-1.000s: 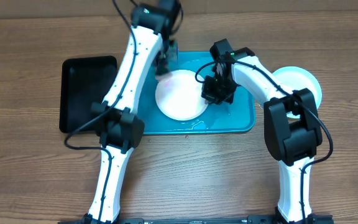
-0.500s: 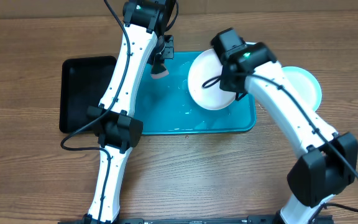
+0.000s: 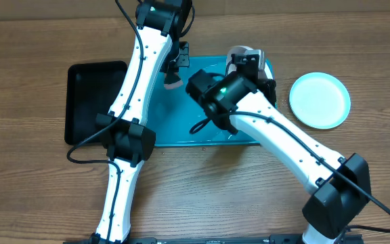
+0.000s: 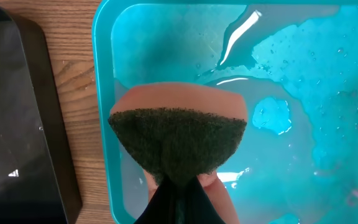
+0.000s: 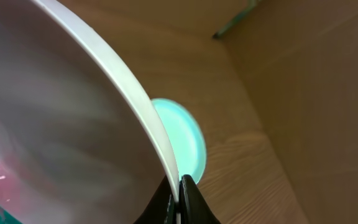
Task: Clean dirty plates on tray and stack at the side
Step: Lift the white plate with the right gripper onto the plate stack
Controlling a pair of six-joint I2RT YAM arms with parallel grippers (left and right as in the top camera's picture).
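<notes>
Right wrist view: right hand (image 5: 178,194) clamped on rim of white plate (image 5: 73,124), tilted steeply over wet tray (image 3: 175,118), probably draining before joining mint plate (image 3: 320,100) on worktop (image 3: 32,169) beside it; left hand (image 4: 178,193) pinches sponge (image 4: 179,134) above tray's left end.

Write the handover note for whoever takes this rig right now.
Left pincer: shut on the orange sponge with a dark green scouring face, over the left end of the wet turquoise plastic tray.
Right pincer: shut on the rim of the white round plastic plate, held tilted on edge above the tray's right end. A blurred pinkish patch shows on its face.
Pale mint round plate: flat on the wooden table right of the tray, looks clean.
Done: mint plate set aside.
Left: check the white plate's patch, then stack it on the mint one. No other plate is in view.
</notes>
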